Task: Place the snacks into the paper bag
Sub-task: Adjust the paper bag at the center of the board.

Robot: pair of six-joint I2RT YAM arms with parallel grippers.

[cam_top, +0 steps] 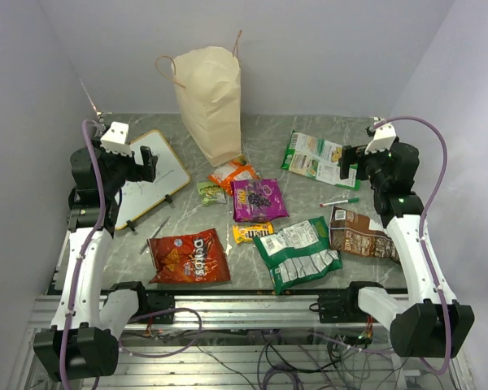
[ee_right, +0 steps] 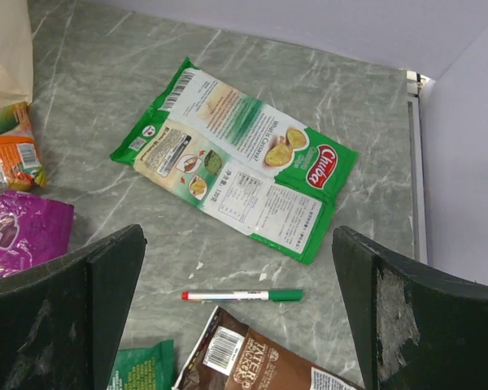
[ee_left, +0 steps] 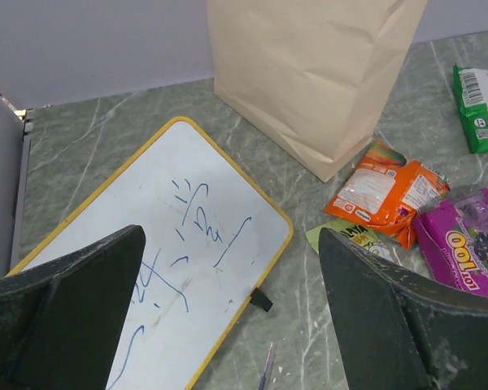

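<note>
Tan bag point(cam_top: 209, 97) stands at the worktop's point(cam_top: 305, 203) far edge; left tool point(cam_top: 146, 162) and right tool point(cam_top: 351, 158) gape empty; orange pouch point(cam_top: 233, 173) looks easiest first.

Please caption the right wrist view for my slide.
Open right gripper above green-white packet, green-capped marker and brown pouch.

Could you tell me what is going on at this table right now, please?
Nothing is being handled yet. The left gripper hangs open above the whiteboard, and the right gripper hangs open above a green-white packet and a marker. The paper bag stands at the back of the table. The snacks in view, among them the red Doritos bag, purple pouch and brown pouch, lie on the table outside the bag.
</note>
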